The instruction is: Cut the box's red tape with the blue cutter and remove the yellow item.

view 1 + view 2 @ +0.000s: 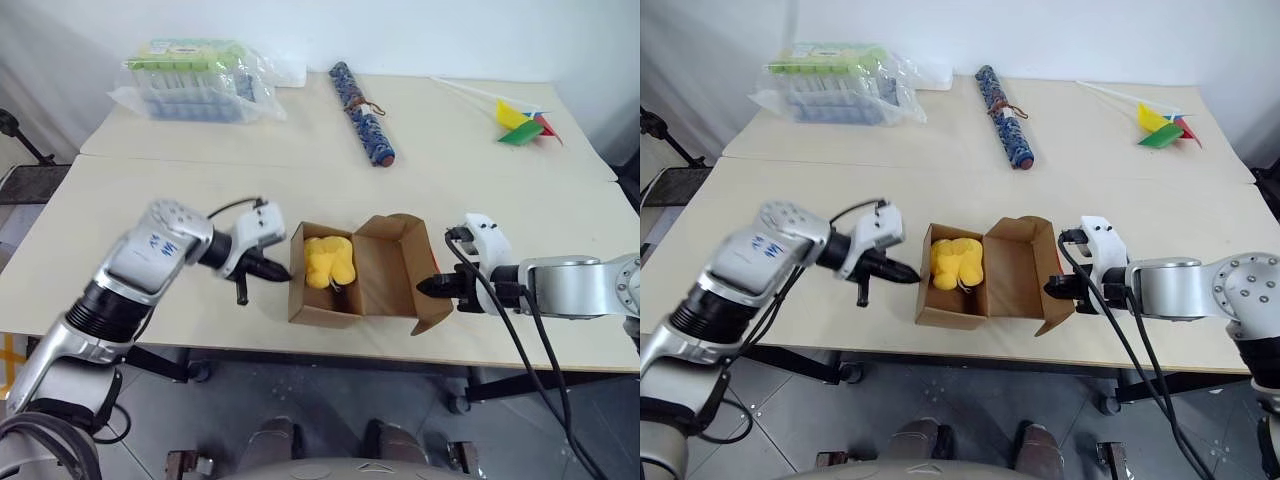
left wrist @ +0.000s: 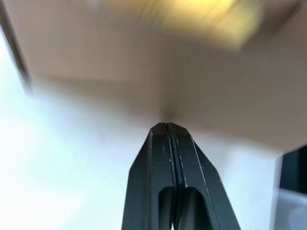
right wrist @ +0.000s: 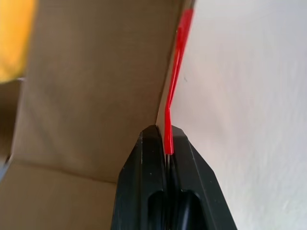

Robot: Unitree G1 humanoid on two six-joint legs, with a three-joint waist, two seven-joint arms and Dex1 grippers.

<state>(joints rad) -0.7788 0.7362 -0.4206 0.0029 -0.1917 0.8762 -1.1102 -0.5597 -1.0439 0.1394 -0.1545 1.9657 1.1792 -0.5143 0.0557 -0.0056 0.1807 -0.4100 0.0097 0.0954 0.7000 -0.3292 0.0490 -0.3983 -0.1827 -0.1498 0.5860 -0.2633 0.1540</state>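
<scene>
Pinching red tape (image 3: 175,72), right hand (image 3: 166,132)

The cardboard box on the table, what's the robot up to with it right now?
The box lies open with the yellow item still inside. The right gripper is shut on the red tape at the edge of the opened flap. The left gripper is shut and empty, at the box's left wall.

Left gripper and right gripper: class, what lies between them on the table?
In the left eye view the open box lies between the left gripper and the right gripper, with the yellow item inside it.
</scene>
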